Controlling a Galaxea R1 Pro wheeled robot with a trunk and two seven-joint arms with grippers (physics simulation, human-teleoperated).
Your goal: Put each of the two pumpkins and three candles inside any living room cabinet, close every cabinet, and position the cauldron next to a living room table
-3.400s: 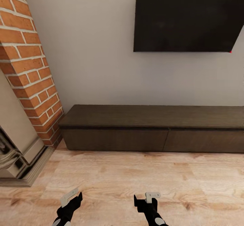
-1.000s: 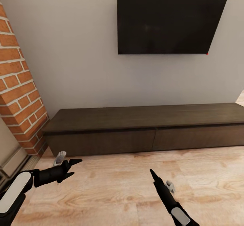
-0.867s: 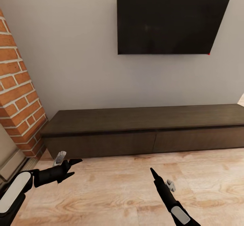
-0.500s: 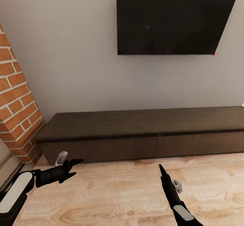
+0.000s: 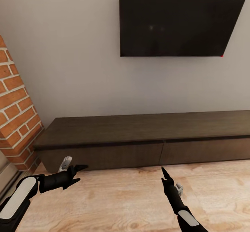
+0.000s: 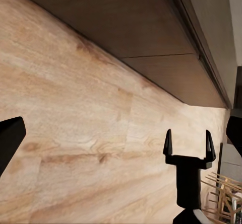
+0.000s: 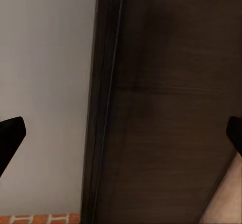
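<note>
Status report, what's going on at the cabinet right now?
Left gripper open, empty. Right gripper open, empty, aimed at the cabinet. Both drawer fronts shut. Bare wood floor between grippers and cabinet.

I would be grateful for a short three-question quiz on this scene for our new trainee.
1. True or false: both drawer fronts of the cabinet are shut.
2. What hangs on the wall above the cabinet? A: a black screen. B: a mirror. C: a bookshelf.
3. Fill the gap: the left end effector and the right end effector both hold nothing, and their jaws stand ____.

Key: 1 true; 2 A; 3 open.
</note>
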